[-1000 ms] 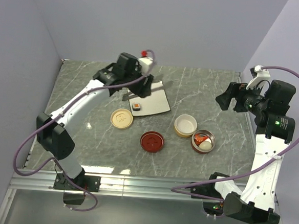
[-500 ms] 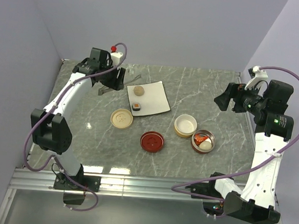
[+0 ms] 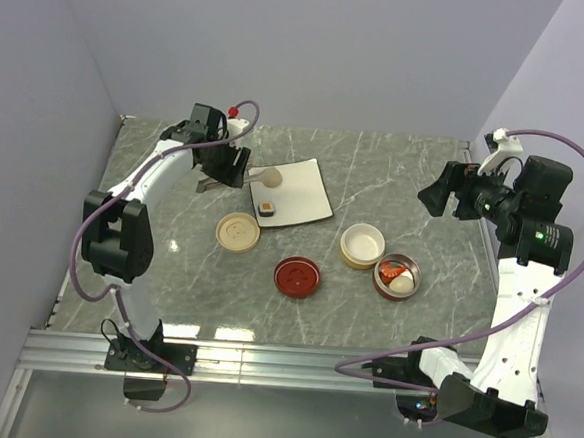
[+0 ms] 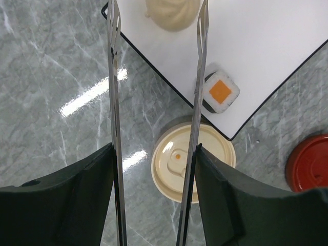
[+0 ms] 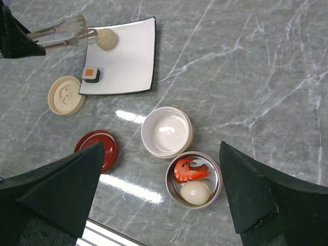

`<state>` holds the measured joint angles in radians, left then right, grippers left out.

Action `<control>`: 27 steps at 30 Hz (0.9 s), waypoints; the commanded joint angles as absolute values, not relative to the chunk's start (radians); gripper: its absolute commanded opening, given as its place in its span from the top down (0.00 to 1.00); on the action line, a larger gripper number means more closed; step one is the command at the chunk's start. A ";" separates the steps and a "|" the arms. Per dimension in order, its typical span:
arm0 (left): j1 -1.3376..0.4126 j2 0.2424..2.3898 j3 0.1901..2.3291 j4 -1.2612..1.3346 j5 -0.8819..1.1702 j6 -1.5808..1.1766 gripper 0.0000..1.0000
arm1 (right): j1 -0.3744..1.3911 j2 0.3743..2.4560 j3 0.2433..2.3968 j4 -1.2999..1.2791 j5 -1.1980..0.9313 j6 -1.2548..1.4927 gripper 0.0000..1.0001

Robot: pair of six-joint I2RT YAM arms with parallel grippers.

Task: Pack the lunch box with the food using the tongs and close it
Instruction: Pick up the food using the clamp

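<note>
Silver tongs (image 4: 114, 102) are clamped in my left tool (image 4: 155, 154), their spread tips at the beige ball (image 4: 172, 13) on the white plate (image 4: 266, 41) near the sushi roll (image 4: 221, 91), while my right tool (image 3: 434, 196) hangs wide open above the tabletop (image 3: 395, 176), where shrimp (image 5: 187, 170) and egg (image 5: 195, 192) share a metal bowl (image 5: 167, 180).

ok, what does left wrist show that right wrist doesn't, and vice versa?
Left wrist only: a close view of the tongs' two arms running between the left claw's fingers.
Right wrist only: the white bowl, and the metal tin holding the shrimp and the egg.
Both: the plate, beige ball, sushi roll, cream lid, red lid, and the tongs' tips by the ball.
</note>
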<state>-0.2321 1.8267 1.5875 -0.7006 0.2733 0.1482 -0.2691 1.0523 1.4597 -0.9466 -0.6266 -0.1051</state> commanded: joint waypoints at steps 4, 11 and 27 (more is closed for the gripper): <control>-0.230 1.885 1.651 -0.692 0.305 0.193 0.34 | -0.276 1.055 1.468 -0.933 -0.632 -0.110 0.00; -0.239 1.916 1.664 -0.692 0.318 0.192 0.34 | -0.278 1.057 1.463 -0.928 -0.629 -0.110 0.00; -0.287 1.924 1.655 -0.658 0.250 0.213 0.35 | -0.278 1.060 1.456 -0.927 -0.623 -0.110 0.00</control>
